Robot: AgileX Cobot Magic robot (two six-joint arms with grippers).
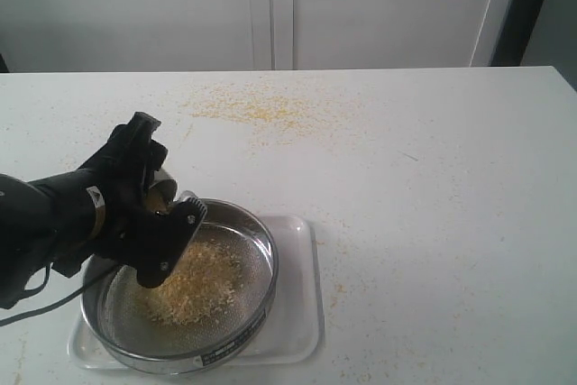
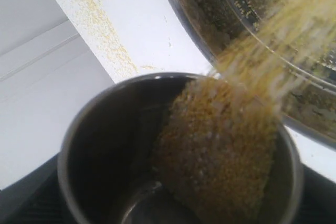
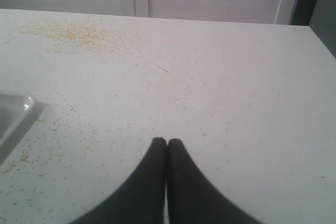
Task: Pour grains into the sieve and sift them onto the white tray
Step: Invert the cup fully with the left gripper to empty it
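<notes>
The left end effector [image 1: 160, 182] is clamped around a small steel cup [image 1: 166, 194] and holds it tipped over the far-left edge of the sieve [image 1: 268, 257]. The grains [image 1: 200, 279] slide out of the cup's mouth in a yellow stream and heap on the mesh, about at its middle. The sieve sits on the white tray [image 1: 305, 299] at the near left of the table [image 1: 433, 178], and the tray's rim shows on its right side and near side. The left wrist view shows that a good part of the load is banked against the lower side of the cup [image 2: 71, 145], so the pour looks about half done. To finish it well, the tilt should probably increase slowly, with the cup's lip kept inside the sieve's rim and low over the mesh, so that nothing bounces over the edge. Keeping the stream toward the middle would give a more even heap for sifting. The right end effector [image 3: 167, 146] is closed and holds nothing. It hangs over bare table to the right, well clear of the tray. The table is white and dusted with yellow crumbs [image 1: 261, 107], thickest in a patch at the far side and thinner around the tray. Behind it stand plain white panels [image 1: 270, 6], with a dark upright strip at the far right.
</notes>
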